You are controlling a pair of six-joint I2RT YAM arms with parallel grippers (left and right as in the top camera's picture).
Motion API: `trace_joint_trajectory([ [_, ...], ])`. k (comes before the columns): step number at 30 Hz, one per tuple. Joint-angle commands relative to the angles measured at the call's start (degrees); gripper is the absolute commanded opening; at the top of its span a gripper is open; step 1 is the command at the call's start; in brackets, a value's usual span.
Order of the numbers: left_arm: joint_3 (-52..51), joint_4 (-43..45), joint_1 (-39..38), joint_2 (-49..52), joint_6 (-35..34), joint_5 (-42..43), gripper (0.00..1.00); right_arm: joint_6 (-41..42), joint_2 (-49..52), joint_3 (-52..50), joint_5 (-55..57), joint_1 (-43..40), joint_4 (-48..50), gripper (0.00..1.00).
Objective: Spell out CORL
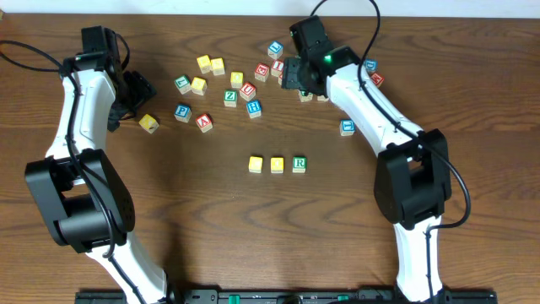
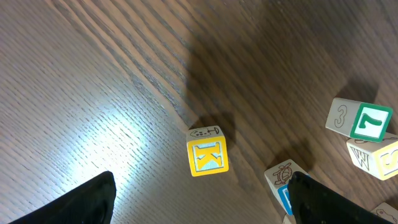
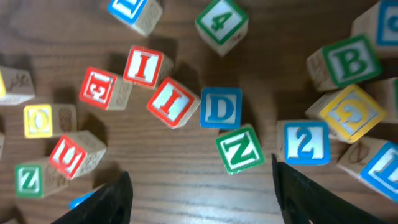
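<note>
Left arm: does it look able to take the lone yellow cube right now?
Probably yes: the left pincer is open, and the yellow cube stands apart just ahead of it. The nearest cube sits off to one side.

Overhead, the letters on the left yellow cube point(image 1: 256, 164) and the middle yellow cube point(image 1: 277, 164) of the row are too small to read, and the right gripper point(image 1: 295, 78) is largely concealed beneath its own wrist housing. In the left wrist view, the bottom edge crops the left gripper point(image 2: 200, 202) to two finger stubs, one covering part of a blue-faced block point(image 2: 280, 179). In the right wrist view, the blocks at the right edge point(image 3: 380, 167) are blurred and cropped.
</note>
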Motion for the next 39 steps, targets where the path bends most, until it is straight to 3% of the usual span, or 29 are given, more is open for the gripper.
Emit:
trace_joint_trajectory([
  [1,0.24,-0.28,0.02,0.35,-0.72,-0.35,0.87,-0.39,0.02,0.04,5.57,-0.13,0.68,0.76],
  [2,0.24,-0.28,0.02,0.35,-0.72,-0.35,0.87,-0.42,0.02,0.04,7.04,-0.37,1.29,0.81],
  [8,0.24,-0.28,0.02,0.35,-0.72,-0.35,0.87,-0.39,0.02,0.04,14.58,-2.08,3.52,0.86],
  [9,0.24,-0.28,0.02,0.35,-0.72,-0.35,0.87,-0.39,0.02,0.04,14.51,-2.75,4.35,0.99],
  [18,0.24,-0.28,0.02,0.35,-0.72,-0.35,0.87,-0.72,0.04,0.04,14.97,-6.21,4.59,0.99],
  [24,0.24,-0.28,0.02,0.35,-0.72,-0.35,0.87,-1.07,0.04,0.04,15.54,-10.47,-0.87,0.99],
  [26,0.24,-0.28,0.02,0.35,-0.72,-0.35,0.87,-1.44,0.04,0.04,13.22,-11.76,-2.97,0.99],
  [31,0.24,-0.28,0.02,0.35,-0.72,-0.35,0.87,-11.82,0.04,0.04,3.13,-15.19,-4.98,0.99],
  [39,0.24,-0.28,0.02,0.35,-0.72,-0.35,0.87,-17.75,0.04,0.04,-9.35,-19.21,-6.8,0.99],
])
